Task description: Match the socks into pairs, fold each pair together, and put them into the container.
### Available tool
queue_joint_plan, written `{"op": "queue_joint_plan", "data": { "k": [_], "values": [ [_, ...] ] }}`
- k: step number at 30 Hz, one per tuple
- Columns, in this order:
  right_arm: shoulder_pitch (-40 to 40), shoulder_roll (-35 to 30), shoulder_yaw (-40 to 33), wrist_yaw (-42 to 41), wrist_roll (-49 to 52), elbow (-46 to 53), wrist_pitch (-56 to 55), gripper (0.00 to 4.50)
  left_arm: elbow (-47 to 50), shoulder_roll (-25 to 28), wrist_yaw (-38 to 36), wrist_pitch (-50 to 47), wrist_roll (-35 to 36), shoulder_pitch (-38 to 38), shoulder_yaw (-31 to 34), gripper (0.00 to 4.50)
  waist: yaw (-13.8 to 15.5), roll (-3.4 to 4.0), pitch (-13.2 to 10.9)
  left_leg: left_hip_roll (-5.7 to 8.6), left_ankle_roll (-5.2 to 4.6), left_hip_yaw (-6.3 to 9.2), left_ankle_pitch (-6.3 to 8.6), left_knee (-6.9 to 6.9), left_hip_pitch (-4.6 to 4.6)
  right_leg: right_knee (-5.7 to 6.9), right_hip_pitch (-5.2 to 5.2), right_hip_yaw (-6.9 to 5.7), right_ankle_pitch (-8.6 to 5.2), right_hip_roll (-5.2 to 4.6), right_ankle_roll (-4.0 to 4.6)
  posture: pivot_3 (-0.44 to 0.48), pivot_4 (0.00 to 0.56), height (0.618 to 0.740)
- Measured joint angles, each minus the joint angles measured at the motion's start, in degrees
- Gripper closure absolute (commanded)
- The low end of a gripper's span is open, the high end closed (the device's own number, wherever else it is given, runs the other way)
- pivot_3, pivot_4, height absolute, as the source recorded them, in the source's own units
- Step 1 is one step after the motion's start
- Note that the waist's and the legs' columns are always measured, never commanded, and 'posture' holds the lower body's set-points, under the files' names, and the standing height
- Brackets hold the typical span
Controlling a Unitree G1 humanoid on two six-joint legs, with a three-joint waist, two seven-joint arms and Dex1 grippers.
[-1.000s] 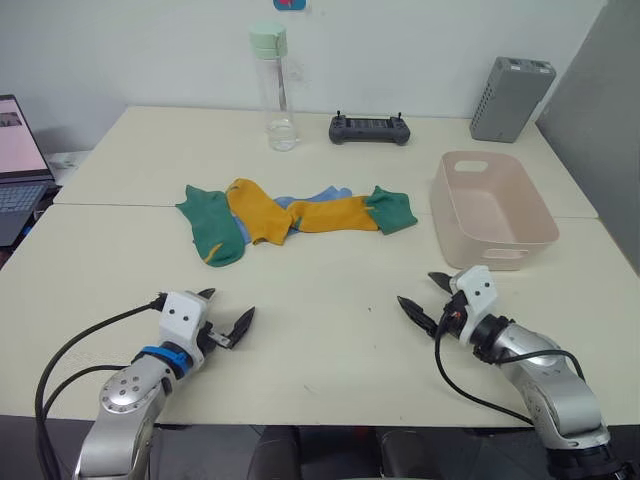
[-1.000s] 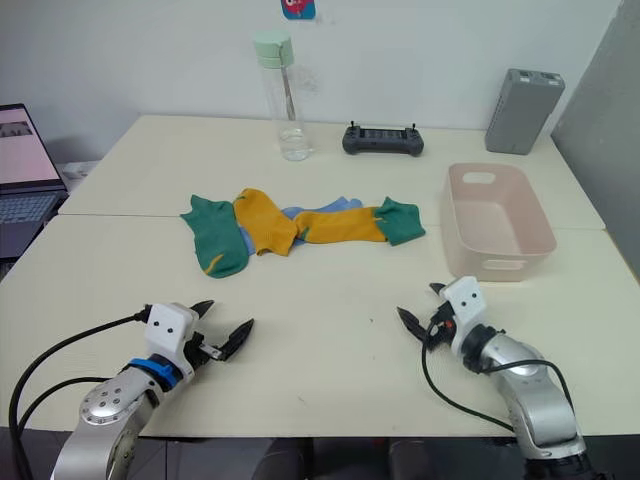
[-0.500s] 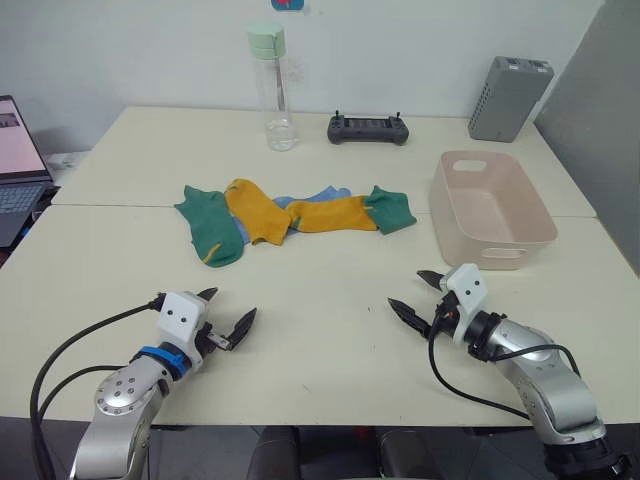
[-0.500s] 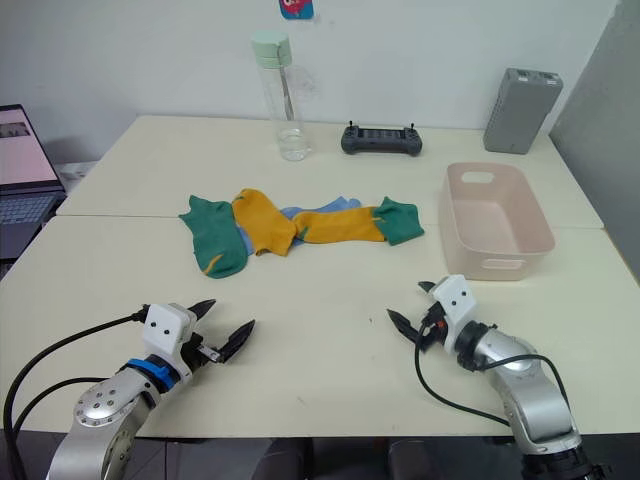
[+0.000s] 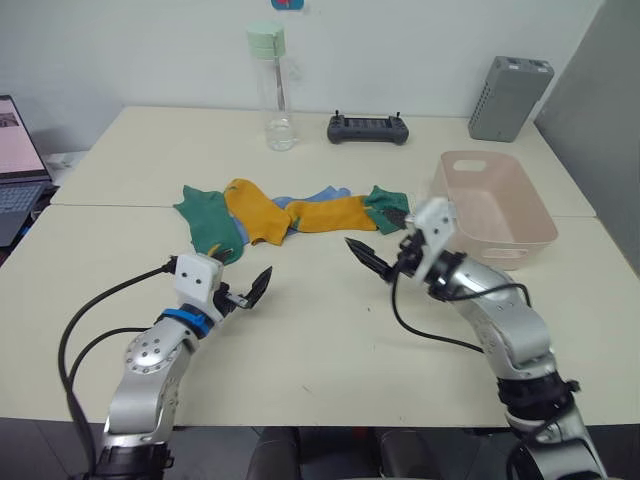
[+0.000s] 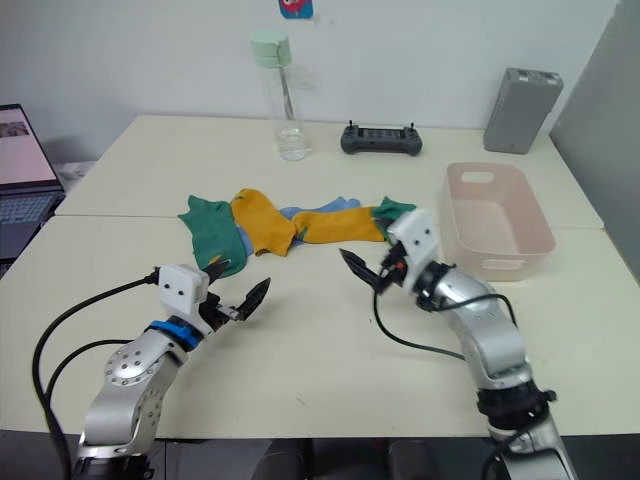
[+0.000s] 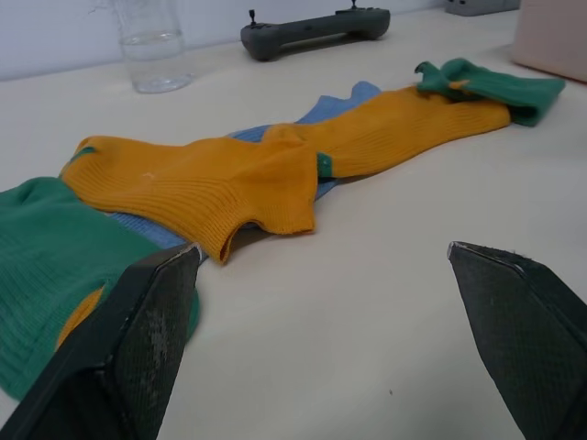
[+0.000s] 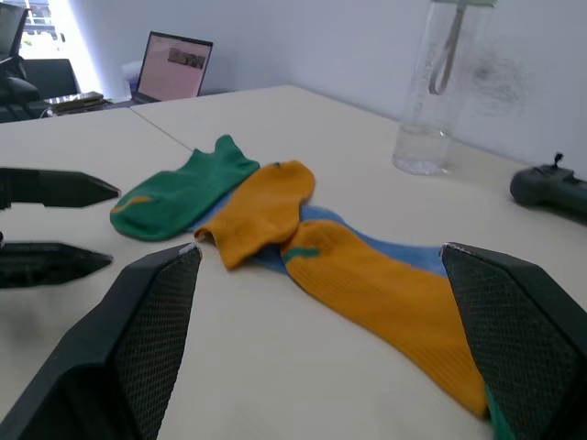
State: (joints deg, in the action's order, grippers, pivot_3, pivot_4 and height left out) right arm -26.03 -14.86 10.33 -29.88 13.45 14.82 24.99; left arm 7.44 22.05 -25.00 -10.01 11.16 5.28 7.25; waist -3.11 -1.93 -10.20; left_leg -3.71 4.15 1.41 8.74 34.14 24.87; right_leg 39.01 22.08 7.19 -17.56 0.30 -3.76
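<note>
The socks lie in an overlapping row mid-table: a green sock point(image 5: 208, 228) at the left, a yellow sock point(image 5: 252, 210), a blue sock point(image 5: 322, 196) partly buried, a second yellow sock point(image 5: 336, 214), and a green sock point(image 5: 391, 206) at the right. The pink container point(image 5: 492, 206) stands empty to their right. My left gripper point(image 5: 250, 263) is open just before the left green sock's toe. My right gripper point(image 5: 372, 233) is open beside the right green sock, near the second yellow sock point(image 8: 385, 293). Neither holds anything.
Along the far side stand a clear bottle point(image 5: 272, 92), a black controller point(image 5: 369, 128) and a grey ribbed box point(image 5: 510, 97). A laptop point(image 5: 18, 165) sits off the left edge. A seam between two tabletops runs under the socks.
Both arms reached forward from the near edge to the socks. The right gripper travelled far and left to the right green sock; the left closed in on the left green sock. Both stayed open.
</note>
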Motion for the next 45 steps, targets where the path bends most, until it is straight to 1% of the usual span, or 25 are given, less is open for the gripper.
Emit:
{"op": "queue_joint_plan", "data": {
  "k": [4, 9, 13, 17, 20, 21, 32, 37, 42, 45],
  "values": [
    [-0.1, 0.3, 1.2, 0.0, -1.6, -2.0, -0.8, 0.03, -7.7, -3.1, 4.3, 2.0, -5.1, 6.4, -3.2, 0.0, 1.1, -0.02, 0.0, 0.04, 0.0, -0.01, 0.0, 0.02, 0.06, -0.05, -0.01, 0.01, 0.02, -0.02, -0.01, 0.0, 0.15, 0.74],
    [-0.2, -0.6, 1.1, -0.4, -2.1, -2.2, -1.1, 0.03, -17.6, -6.5, 7.9, 5.4, -10.2, 15.0, -7.5, 0.0, 1.3, -0.02, 0.0, 0.02, -0.01, 0.03, -0.01, 0.04, 0.04, 0.0, -0.02, -0.01, 0.03, 0.03, -0.03, 0.0, 0.15, 0.74],
    [-0.1, -1.4, 0.8, -0.4, -2.7, -2.2, -1.1, 0.03, -26.2, -7.3, 9.7, 8.3, -14.2, 20.4, -10.5, 0.0, 1.0, -0.02, 0.0, 0.01, -0.01, 0.02, 0.0, 0.04, 0.04, -0.01, 0.0, 0.0, 0.03, 0.04, -0.04, 0.0, 0.15, 0.74],
    [0.3, -1.3, 0.5, 0.0, -3.2, -2.1, -1.1, 0.03, -32.4, -7.0, 11.6, 9.9, -16.2, 24.0, -11.0, 0.0, 0.9, -0.02, 0.0, 0.01, 0.0, 0.04, 0.0, -0.01, 0.05, 0.01, 0.01, -0.01, 0.03, 0.06, -0.04, 0.0, 0.15, 0.74],
    [0.9, -1.0, 0.4, 0.2, -3.2, -1.3, -1.1, 0.0, -36.0, -6.1, 12.6, 11.4, -17.4, 26.2, -11.0, 0.56, 0.9, -0.02, 0.0, 0.01, 0.0, 0.04, 0.0, -0.02, 0.05, 0.0, 0.01, -0.01, 0.03, 0.06, -0.04, 0.0, 0.15, 0.74],
    [1.0, -0.9, 0.4, 0.2, -3.2, -1.2, -1.1, 0.0, -36.7, -5.9, 13.1, 11.6, -17.5, 26.5, -10.8, 0.84, 0.9, -0.02, 0.0, 0.0, 0.0, 0.04, 0.0, -0.02, 0.05, 0.0, 0.01, -0.02, 0.03, 0.06, -0.04, 0.0, 0.15, 0.74],
    [1.6, -0.8, 0.3, 0.6, -3.2, -1.1, -1.0, 0.0, -37.9, -5.9, 14.2, 13.5, -16.9, 26.5, -9.1, 4.45, 1.2, -0.02, 0.0, 0.0, 0.0, 0.04, 0.0, -0.02, 0.05, 0.0, 0.0, -0.02, 0.04, 0.05, -0.04, 0.0, 0.15, 0.74],
    [1.7, -0.5, 0.3, 1.0, -3.2, -1.1, -1.0, 0.0, -33.5, -5.8, 12.1, 13.2, -15.0, 24.4, -8.6, 4.45, 1.1, -0.02, 0.0, 0.0, 0.0, 0.03, 0.0, -0.02, 0.05, 0.0, 0.0, -0.02, 0.04, 0.05, -0.04, 0.0, 0.15, 0.74],
    [2.3, -0.6, 0.2, 1.1, -3.3, -1.1, -1.0, 0.0, -23.9, -4.3, 6.6, 10.3, -10.0, 19.3, -6.8, 4.45, 1.1, -0.02, 0.0, -0.01, 0.0, 0.04, 0.0, -0.04, 0.04, 0.0, 0.01, -0.02, 0.04, 0.05, -0.04, 0.0, 0.15, 0.74],
    [2.5, -0.8, 0.0, 1.0, -3.2, -1.1, -1.1, 0.0, -15.8, -1.8, 1.6, 6.9, -6.3, 14.9, -6.4, 4.45, 0.9, -0.02, 0.0, -0.01, 0.0, 0.02, 0.0, -0.04, 0.04, 0.0, 0.0, 0.0, 0.03, 0.04, -0.03, 0.0, 0.15, 0.74]
  ]
}}
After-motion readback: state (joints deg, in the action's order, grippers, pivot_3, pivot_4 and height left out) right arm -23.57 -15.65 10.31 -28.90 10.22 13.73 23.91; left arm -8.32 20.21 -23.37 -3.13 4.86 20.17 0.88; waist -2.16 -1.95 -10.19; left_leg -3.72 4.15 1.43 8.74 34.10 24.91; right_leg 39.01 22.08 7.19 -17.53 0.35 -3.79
